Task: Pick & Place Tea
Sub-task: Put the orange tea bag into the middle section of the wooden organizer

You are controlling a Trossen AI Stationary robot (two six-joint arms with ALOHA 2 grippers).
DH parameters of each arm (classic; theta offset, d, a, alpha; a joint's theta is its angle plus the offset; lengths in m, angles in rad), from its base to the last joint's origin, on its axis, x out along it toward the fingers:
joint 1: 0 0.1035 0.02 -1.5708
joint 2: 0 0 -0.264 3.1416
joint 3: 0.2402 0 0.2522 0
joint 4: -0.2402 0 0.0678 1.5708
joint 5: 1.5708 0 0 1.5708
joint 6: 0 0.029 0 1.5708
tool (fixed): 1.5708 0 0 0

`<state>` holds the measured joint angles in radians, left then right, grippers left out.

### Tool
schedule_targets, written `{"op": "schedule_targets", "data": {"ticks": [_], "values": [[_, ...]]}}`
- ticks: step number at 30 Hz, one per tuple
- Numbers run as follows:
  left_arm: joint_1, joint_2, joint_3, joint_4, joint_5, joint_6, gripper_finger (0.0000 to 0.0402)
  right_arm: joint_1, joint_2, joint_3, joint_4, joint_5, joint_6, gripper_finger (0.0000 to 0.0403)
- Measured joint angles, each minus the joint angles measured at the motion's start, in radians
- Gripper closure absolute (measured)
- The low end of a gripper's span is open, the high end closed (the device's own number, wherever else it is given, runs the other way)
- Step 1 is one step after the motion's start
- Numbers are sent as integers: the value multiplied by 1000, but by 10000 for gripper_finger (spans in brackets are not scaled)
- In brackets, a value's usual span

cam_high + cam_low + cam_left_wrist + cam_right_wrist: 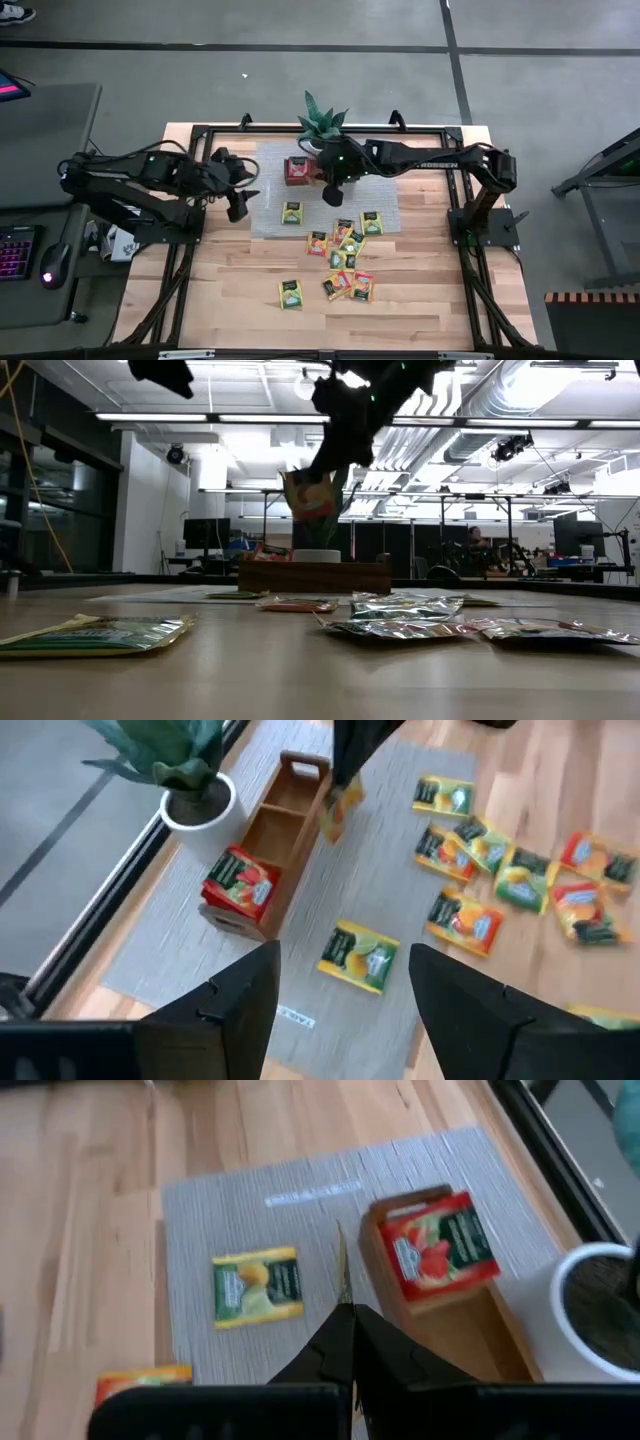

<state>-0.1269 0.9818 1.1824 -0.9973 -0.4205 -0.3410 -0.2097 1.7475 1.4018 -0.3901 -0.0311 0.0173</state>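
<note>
Right gripper (333,197), jaws clamped on a thin orange tea packet (334,808), hangs beside the brown wooden three-part tray (268,845): best centred over an empty compartment before release. Left gripper (238,207), jaws apart, waits nearby.

Layout on the worktop (230,290)

A mat (270,215) lies at the far middle; on it the tray (308,170) stands with a stack of packets in its left part, the plant (322,125) just behind, and a single packet (292,212) near of the tray. Right and nearer, the other packets (345,255) lie scattered.
</note>
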Motion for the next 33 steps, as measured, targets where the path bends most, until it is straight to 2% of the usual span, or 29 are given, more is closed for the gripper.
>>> {"op": "schedule_targets", "data": {"ticks": [4,6,14,20,26,33], "values": [[-11,-77,-117,86,15,-64,182,-60,-7,-97,125,-60,-21,403],[-32,-102,-185,182,17,-102,182,-89,-7,-123,150,-83,-47,403],[-121,-176,-415,486,19,-234,182,-212,-7,-144,214,-221,-95,403],[-160,-169,-452,597,-23,-292,182,-267,17,-143,286,-297,-97,403],[-162,-167,-454,606,-63,-315,182,-272,65,-144,304,-325,-102,403],[-162,-166,-454,607,-65,-345,182,-283,122,-144,312,-379,-104,403]]}}
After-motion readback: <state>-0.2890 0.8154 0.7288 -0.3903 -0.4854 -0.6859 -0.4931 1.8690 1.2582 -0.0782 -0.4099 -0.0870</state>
